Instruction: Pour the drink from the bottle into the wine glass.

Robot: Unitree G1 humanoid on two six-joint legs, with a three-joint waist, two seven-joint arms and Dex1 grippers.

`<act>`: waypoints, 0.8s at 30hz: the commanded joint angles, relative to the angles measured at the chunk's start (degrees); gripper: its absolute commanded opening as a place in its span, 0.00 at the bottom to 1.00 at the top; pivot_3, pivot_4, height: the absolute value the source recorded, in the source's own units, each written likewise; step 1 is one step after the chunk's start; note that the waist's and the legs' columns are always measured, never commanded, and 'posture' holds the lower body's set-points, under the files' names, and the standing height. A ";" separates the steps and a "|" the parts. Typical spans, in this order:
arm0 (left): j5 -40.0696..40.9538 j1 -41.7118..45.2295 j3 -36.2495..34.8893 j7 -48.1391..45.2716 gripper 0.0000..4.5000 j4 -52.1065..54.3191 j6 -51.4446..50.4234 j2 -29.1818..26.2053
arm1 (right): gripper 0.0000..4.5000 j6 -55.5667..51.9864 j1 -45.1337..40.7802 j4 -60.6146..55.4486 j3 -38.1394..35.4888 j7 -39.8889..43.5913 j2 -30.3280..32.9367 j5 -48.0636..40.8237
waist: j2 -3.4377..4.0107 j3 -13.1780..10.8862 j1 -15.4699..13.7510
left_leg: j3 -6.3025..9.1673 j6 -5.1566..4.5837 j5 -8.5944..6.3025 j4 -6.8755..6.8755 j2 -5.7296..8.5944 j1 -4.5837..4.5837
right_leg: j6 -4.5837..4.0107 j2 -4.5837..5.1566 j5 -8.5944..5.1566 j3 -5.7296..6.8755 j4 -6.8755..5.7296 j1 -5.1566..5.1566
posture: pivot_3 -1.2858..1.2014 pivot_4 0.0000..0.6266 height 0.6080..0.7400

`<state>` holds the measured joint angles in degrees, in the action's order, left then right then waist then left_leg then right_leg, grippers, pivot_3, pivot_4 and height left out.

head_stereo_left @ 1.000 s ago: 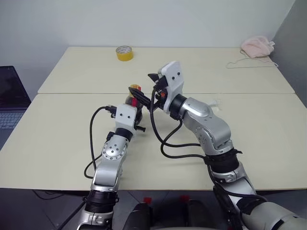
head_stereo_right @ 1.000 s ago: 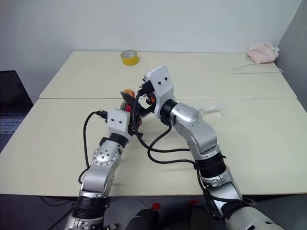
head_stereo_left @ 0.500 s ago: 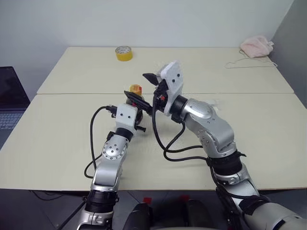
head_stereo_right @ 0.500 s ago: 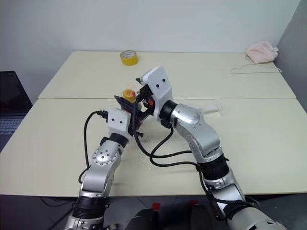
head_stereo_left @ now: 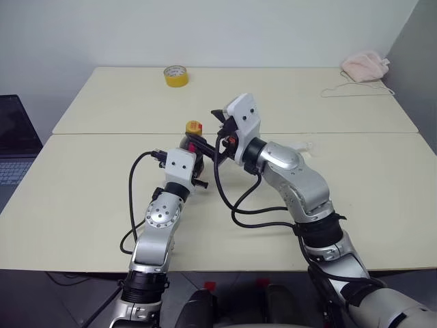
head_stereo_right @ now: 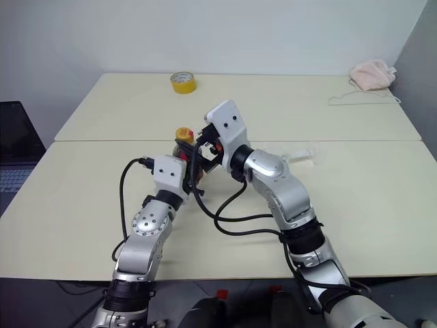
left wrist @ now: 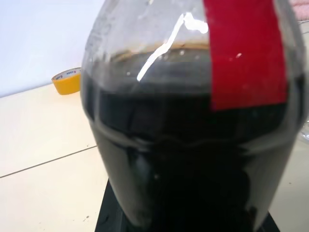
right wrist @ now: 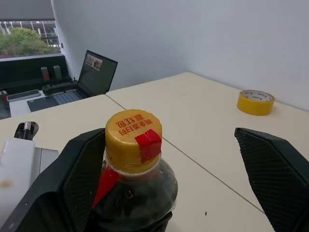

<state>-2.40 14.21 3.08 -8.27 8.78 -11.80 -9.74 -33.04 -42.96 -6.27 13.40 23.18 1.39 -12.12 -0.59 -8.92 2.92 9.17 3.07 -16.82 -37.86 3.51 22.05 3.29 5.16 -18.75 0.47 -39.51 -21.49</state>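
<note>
While your left gripper (head_stereo_left: 190,152) is clamped on the bottle (right wrist: 131,193), which stands upright near the table (head_stereo_left: 82,184) centre, keep that hold firm and level; the drink (left wrist: 193,159) fills most of the body, so any tilt now risks a spill once it is opened. The yellow cap (right wrist: 133,139) is on, with a red strip over it, so judge this as the uncapping step. Your right gripper (right wrist: 164,179) has its fingers spread wide, one finger (right wrist: 82,179) touching the cap's side, the other well off it. Centre them on the cap, then close squarely on its ribbed edge before twisting. The glass (head_stereo_right: 305,154), faint at the right behind your right arm, looks to be lying on its side rather than standing, though I cannot tell for sure. The tape roll (head_stereo_left: 176,75) lies at the far back, clear of the work.
</note>
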 commanded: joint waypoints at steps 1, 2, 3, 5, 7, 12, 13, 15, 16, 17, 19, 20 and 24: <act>-0.02 0.86 -0.16 0.01 0.17 1.64 2.27 0.19 | 1.00 1.18 -1.19 -1.19 -2.06 -1.17 -0.47 -0.11 | 0.00 0.00 0.00 | 0.00 0.00 0.00 0.00 0.00 0.00 | 0.00 0.00 0.00 0.00 0.00 0.00 | 0.52 0.24 1.00; -0.01 0.84 -0.16 -0.01 0.17 1.64 2.27 0.19 | 1.00 1.05 -1.13 -1.16 -2.18 -1.26 -0.53 -0.15 | 0.00 0.00 0.00 | 0.00 0.00 0.00 0.00 0.00 0.00 | 0.00 0.00 0.00 0.00 0.00 0.00 | 0.52 0.24 1.00; -0.01 0.77 -0.14 -0.03 0.17 1.74 2.26 0.19 | 1.00 0.88 -1.06 -1.24 -2.24 -1.32 -0.56 -0.18 | 0.00 0.00 0.00 | 0.00 0.00 0.00 0.00 0.00 0.00 | 0.00 0.00 0.00 -0.01 0.00 0.00 | 0.52 0.24 1.00; 0.00 0.80 -0.17 -0.01 0.17 1.66 2.26 0.20 | 1.00 0.64 -0.91 -1.25 -2.56 -1.57 -0.75 -0.48 | 0.00 0.00 0.00 | 0.00 0.00 0.00 0.00 0.00 0.00 | 0.00 0.00 0.00 0.00 0.00 0.00 | 0.52 0.24 1.00; 0.05 0.79 -0.23 -0.02 0.17 1.65 2.27 0.20 | 1.00 0.40 -0.81 -1.15 -2.62 -1.92 -0.60 -0.39 | 0.00 0.00 0.00 | 0.00 0.00 0.00 0.00 0.00 0.00 | 0.00 0.00 0.00 0.00 0.00 0.00 | 0.52 0.24 1.00; 0.18 1.05 -0.41 0.03 0.17 1.47 2.29 0.26 | 1.00 -0.40 -0.52 -0.75 -3.03 -3.16 0.53 0.54 | 0.00 0.00 0.00 | 0.00 0.00 0.00 0.00 0.00 0.00 | 0.00 0.00 0.00 0.00 0.00 0.00 | 0.52 0.24 1.00; 0.23 1.10 -0.47 0.06 0.17 1.46 2.26 0.28 | 1.00 -0.58 -0.46 -0.86 -3.10 -3.27 0.75 0.59 | 0.00 0.00 0.00 | 0.00 0.00 0.00 0.00 0.00 0.00 | 0.00 0.00 0.00 0.00 0.00 0.00 | 0.52 0.24 1.00; 0.42 1.27 -0.74 0.21 0.17 1.33 2.18 0.42 | 1.00 -1.04 -0.18 -1.37 -3.36 -3.30 1.29 0.53 | 0.00 0.00 0.00 | 0.00 0.00 0.00 0.00 0.01 0.00 | 0.00 0.00 0.00 0.00 0.00 0.00 | 0.52 0.24 1.00; 0.57 1.37 -0.93 0.28 0.17 1.25 2.14 0.52 | 1.00 -1.37 0.05 -1.78 -3.48 -3.22 1.63 0.45 | 0.00 0.00 -0.01 | 0.00 0.00 0.00 0.00 0.00 0.00 | 0.00 0.00 0.00 0.00 0.00 0.00 | 0.52 0.24 1.00; 0.64 1.44 -1.07 0.31 0.17 1.19 2.12 0.59 | 1.00 -1.61 0.21 -2.06 -3.56 -3.18 1.85 0.36 | 0.00 0.00 -0.02 | 0.00 0.00 0.00 0.00 0.01 0.00 | 0.00 0.00 0.00 0.00 0.00 0.00 | 0.52 0.24 1.00; 0.73 1.63 -1.35 0.35 0.17 1.08 2.06 0.73 | 1.00 -2.17 0.72 -2.93 -3.76 -3.03 2.40 0.08 | 0.00 0.00 -0.02 | 0.00 0.00 0.00 0.00 0.01 0.00 | 0.00 0.00 0.00 0.00 0.00 0.00 | 0.52 0.24 1.00; 0.84 1.73 -1.60 0.43 0.17 1.08 1.96 0.81 | 1.00 -2.65 1.20 -3.70 -3.90 -2.90 2.88 -0.08 | 0.00 0.00 -0.02 | 0.00 0.00 0.00 0.00 0.00 0.00 | 0.00 0.00 0.00 0.00 0.00 0.00 | 0.52 0.24 1.00; 0.96 1.83 -1.97 0.53 0.17 1.17 1.83 0.90 | 1.00 -4.50 3.13 -6.60 -4.57 -2.39 4.95 -0.84 | 0.00 0.00 -0.07 | 0.00 0.00 0.00 -0.01 0.01 0.01 | 0.00 0.01 0.00 -0.01 0.01 0.01 | 0.52 0.24 1.00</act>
<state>-2.12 15.08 2.89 -8.24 7.20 -11.98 -8.71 -36.94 -40.29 -11.34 12.48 22.08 4.93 -13.26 -0.59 -8.92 2.85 9.17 3.07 -16.82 -37.87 3.53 22.07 3.29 5.17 -18.75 0.47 -39.49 -21.47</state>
